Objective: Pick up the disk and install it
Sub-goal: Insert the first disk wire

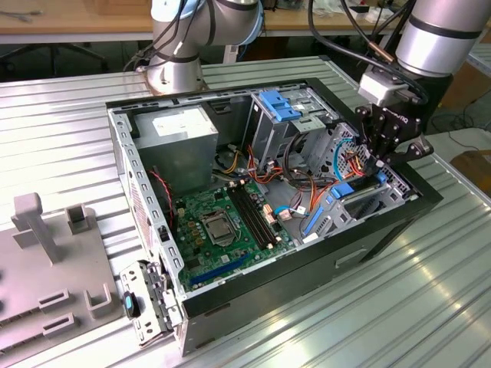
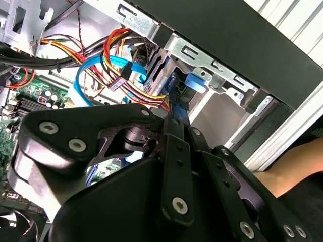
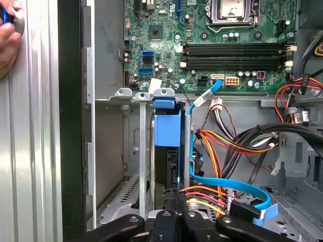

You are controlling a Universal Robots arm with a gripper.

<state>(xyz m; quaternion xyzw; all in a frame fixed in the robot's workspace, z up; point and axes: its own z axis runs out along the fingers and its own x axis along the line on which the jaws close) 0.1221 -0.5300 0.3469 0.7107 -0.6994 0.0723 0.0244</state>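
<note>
The disk (image 3: 167, 130), dark grey in a bright blue frame, stands on edge in the metal drive bay (image 3: 126, 151) at the corner of the open computer case (image 1: 253, 284). My black gripper (image 3: 177, 221) sits at the disk's near end, shut on it, the fingers nearly touching. In the second wrist view the fingers (image 2: 174, 133) meet on the thin disk edge (image 2: 177, 101), whose blue tab reaches the bay's mouth. In the exterior view the gripper (image 1: 380, 165) hangs over the case's right end, above the blue-framed disk (image 1: 349, 189).
Orange, yellow and red wires (image 3: 222, 146) and a blue flat cable (image 3: 237, 189) crowd right beside the bay. The green motherboard (image 1: 222, 222) lies inside the case. A person's hand (image 3: 7, 35) rests on the table by the case. A second arm's base (image 1: 180, 54) stands behind.
</note>
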